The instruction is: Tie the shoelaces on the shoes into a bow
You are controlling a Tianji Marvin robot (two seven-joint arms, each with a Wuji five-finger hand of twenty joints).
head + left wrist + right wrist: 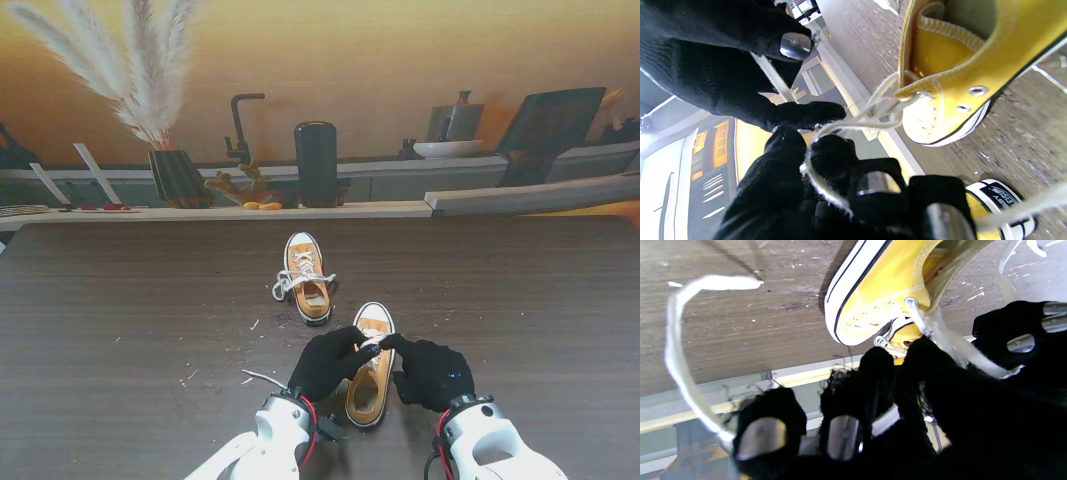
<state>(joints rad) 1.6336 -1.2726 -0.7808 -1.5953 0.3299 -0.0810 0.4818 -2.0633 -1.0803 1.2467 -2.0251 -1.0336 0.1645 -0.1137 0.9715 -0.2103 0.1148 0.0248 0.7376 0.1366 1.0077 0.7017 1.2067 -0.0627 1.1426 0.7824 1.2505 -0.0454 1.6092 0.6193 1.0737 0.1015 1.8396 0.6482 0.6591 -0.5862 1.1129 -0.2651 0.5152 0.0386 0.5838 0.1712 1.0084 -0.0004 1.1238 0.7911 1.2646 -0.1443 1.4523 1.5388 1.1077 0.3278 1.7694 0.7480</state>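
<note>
Two shoes: both are yellow with white toes, sitting on the dark wooden bench.
Near shoe: it is lying close to the near edge of the bench, about in the middle, with its toe pointing to the far edge.
Far shoe: it is resting farther from me, a little to the left, near the middle of the bench. Its white laces are tied in a bow.
Left hand: it is wearing a black glove and sitting just left of the near shoe. Its fingers are pinching a white lace coming from the top holes of the shoe.
Right hand: it is wearing a black glove too and sitting just right of the near shoe. Its fingers are closing on another part of the lace by the shoe's tongue.
Hands together: their fingertips are meeting over the top of the near shoe.
Loose lace end: it is curling up in a big loop beside the right hand's fingers.
Bow: no bow is showing on the near shoe.
Back ledge: a striped vase with fluffy grass and a tall black can are standing past the far edge of the bench.
</note>
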